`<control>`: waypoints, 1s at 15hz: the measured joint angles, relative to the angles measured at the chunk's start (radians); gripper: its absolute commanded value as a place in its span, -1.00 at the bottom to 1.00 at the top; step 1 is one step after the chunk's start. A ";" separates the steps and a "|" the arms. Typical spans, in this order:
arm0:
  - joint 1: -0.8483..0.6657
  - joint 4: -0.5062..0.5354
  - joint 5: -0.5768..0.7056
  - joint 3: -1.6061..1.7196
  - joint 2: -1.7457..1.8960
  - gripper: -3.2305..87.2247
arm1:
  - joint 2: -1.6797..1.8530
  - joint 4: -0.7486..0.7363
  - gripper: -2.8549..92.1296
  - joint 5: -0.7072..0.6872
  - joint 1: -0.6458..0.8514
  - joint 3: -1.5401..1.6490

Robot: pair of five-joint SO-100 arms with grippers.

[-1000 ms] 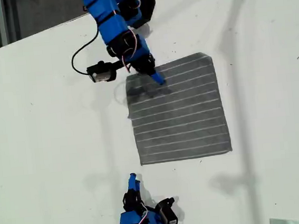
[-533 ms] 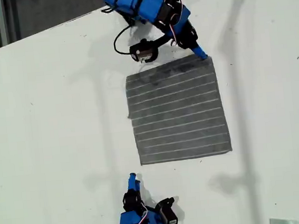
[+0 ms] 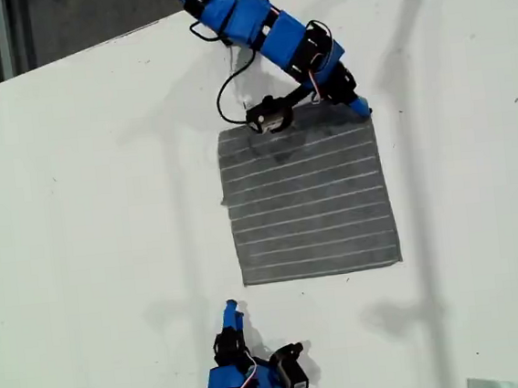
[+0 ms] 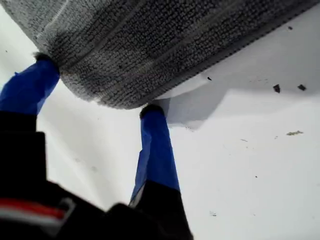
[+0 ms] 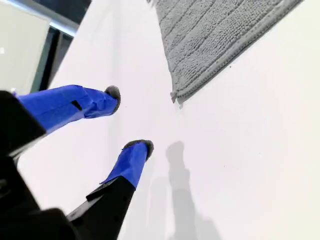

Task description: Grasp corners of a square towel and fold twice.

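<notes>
Since a second ago my first end effector (image 3: 358,106) has swung along the towel's far edge, from over the cloth near that edge's middle to the corner at the exterior view's right. Its two blue-taped fingers (image 4: 155,145) stand apart, one on each side of that rounded corner (image 4: 107,97), their dark tips touching the cloth's hem without pinching it.

The grey, square, looped-pile towel with thin pale stripes (image 3: 309,194) lies flat on the smooth white bench (image 3: 94,191). Being square, it has no clear long axis; its stripes run across the exterior view, tilted slightly upward to that view's right, and its edges sit slightly askew to the bench edge.

My second end effector (image 5: 131,120) hovers open over bare bench, well apart from the towel, whose nearest hemmed corner (image 5: 176,96) lies ahead of its fingertips.
</notes>
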 measured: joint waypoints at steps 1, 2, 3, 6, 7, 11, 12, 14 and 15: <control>0.003 0.000 -0.002 0.000 0.000 -0.58 | -0.034 0.006 -0.94 -0.032 0.009 -0.041; 0.005 0.000 -0.014 0.000 0.000 -0.60 | -0.081 0.023 -0.94 -0.046 0.020 -0.086; 0.005 0.005 -0.034 0.000 0.000 -0.60 | -0.121 0.038 -0.94 -0.055 0.029 -0.146; 0.066 0.018 -0.150 -0.014 0.000 -0.57 | -0.235 0.173 -0.94 -0.086 0.058 -0.344; 0.110 0.046 -0.187 -0.032 -0.002 -0.57 | -0.258 0.213 -0.94 -0.100 0.067 -0.388; 0.356 0.089 -0.310 -0.368 -0.272 -0.58 | -0.279 0.238 -0.94 -0.132 0.109 -0.420; 0.426 0.029 -0.311 -0.491 -0.488 -0.58 | -0.282 0.238 -0.94 -0.141 0.110 -0.422; 0.557 0.026 -0.305 -0.856 -1.043 -0.57 | -0.285 0.238 -0.94 -0.143 0.112 -0.425; 0.629 0.064 -0.308 -1.071 -1.324 -0.56 | -0.285 0.244 -0.94 -0.143 0.112 -0.426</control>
